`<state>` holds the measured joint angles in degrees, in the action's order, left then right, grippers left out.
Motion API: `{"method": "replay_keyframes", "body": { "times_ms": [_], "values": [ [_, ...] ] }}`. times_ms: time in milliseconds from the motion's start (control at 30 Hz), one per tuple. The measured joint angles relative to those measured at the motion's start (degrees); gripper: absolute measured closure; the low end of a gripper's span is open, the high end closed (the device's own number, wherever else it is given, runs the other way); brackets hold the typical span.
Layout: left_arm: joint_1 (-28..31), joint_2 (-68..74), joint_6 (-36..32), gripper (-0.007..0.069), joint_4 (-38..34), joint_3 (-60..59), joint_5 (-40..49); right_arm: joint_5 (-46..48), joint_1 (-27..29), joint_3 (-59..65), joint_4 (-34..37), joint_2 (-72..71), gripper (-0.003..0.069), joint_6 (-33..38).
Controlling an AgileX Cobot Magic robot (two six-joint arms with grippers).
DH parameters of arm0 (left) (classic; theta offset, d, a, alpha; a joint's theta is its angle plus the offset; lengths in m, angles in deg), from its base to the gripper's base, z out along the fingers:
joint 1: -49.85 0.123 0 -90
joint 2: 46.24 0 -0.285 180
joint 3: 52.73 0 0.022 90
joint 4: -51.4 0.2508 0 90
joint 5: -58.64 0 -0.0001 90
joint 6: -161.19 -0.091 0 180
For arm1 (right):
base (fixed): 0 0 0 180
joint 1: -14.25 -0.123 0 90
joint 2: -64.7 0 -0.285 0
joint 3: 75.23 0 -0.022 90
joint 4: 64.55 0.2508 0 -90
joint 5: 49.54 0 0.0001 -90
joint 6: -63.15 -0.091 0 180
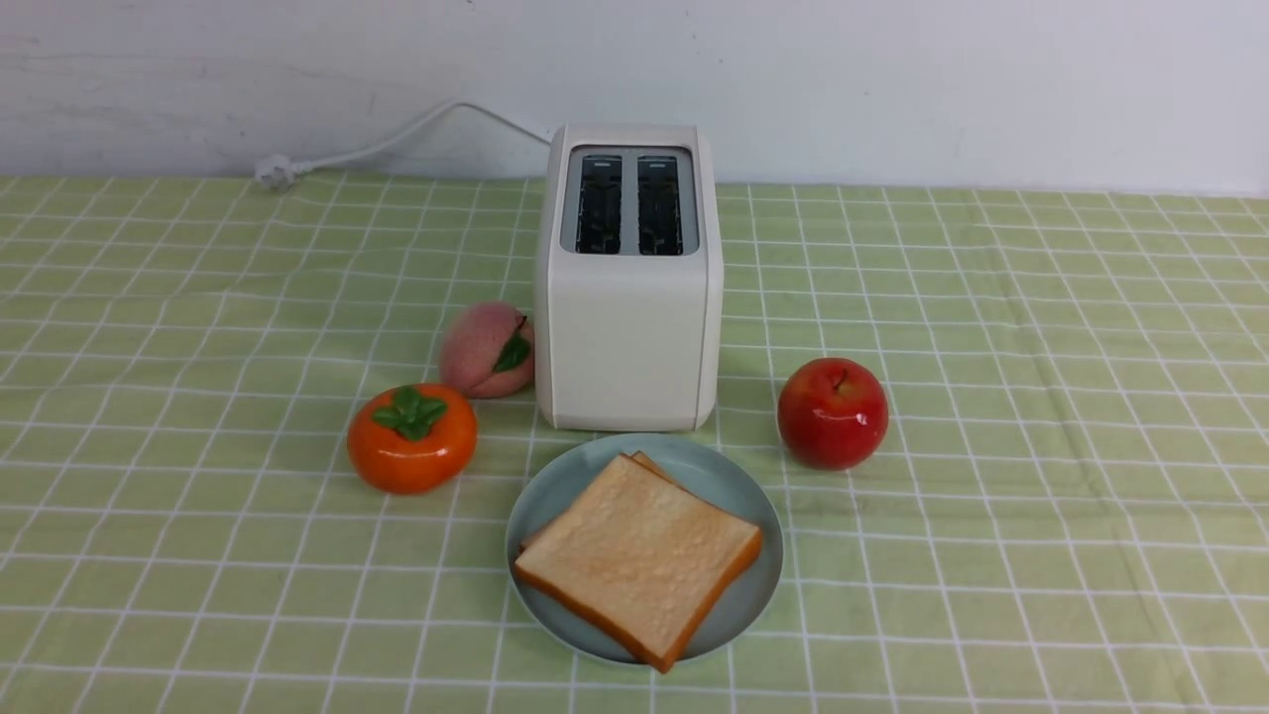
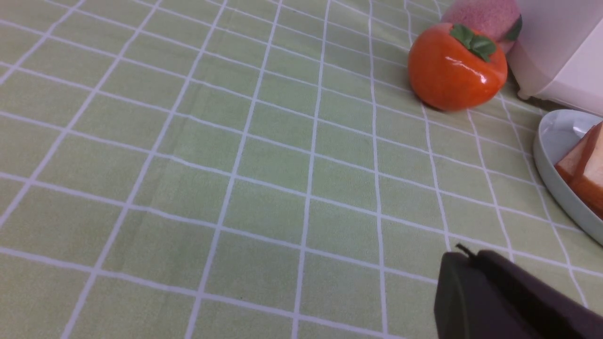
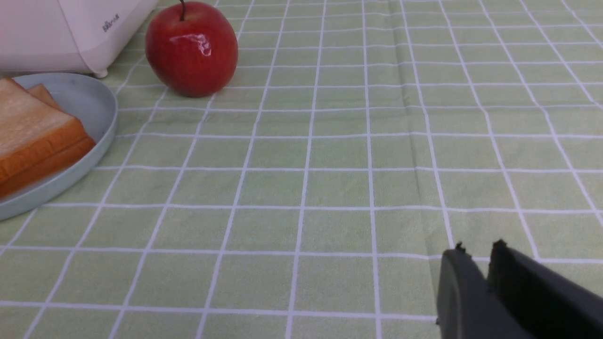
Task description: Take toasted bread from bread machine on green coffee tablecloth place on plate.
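Observation:
Two slices of toasted bread (image 1: 639, 555) lie stacked flat on the light-blue plate (image 1: 729, 476), just in front of the white bread machine (image 1: 630, 337) on the green tablecloth (image 1: 991, 347). Both dark slots of the bread machine are empty. No gripper shows in the front view. In the left wrist view my left gripper (image 2: 471, 256) is shut and empty, low over bare cloth, apart from the plate's rim (image 2: 551, 155) and the toast (image 2: 584, 165). In the right wrist view my right gripper (image 3: 478, 249) is partly open and empty over bare cloth, well away from the plate (image 3: 89, 103) and toast (image 3: 28, 127).
An orange persimmon (image 1: 411, 438) and a pink peach (image 1: 486, 349) sit left of the bread machine. A red apple (image 1: 833, 413) sits to its right. The white cord (image 1: 397, 139) runs back left along the wall.

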<state>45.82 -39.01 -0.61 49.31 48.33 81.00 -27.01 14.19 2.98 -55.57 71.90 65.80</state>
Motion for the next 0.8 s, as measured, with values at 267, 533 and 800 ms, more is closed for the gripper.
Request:
{"method": "replay_keyframes", "body": {
  "times_ms": [267, 533, 800],
  "values": [
    [0.0, 0.0, 0.0, 0.0622, 0.0, 0.0, 0.0, 0.0, 0.0, 0.0, 0.0, 0.0, 0.0553, 0.0],
    [0.0, 0.0, 0.0, 0.0615, 0.0, 0.0, 0.0, 0.0, 0.0, 0.0, 0.0, 0.0, 0.0545, 0.0],
    [0.0, 0.0, 0.0, 0.0606, 0.0, 0.0, 0.0, 0.0, 0.0, 0.0, 0.0, 0.0, 0.0535, 0.0]
  ]
}}
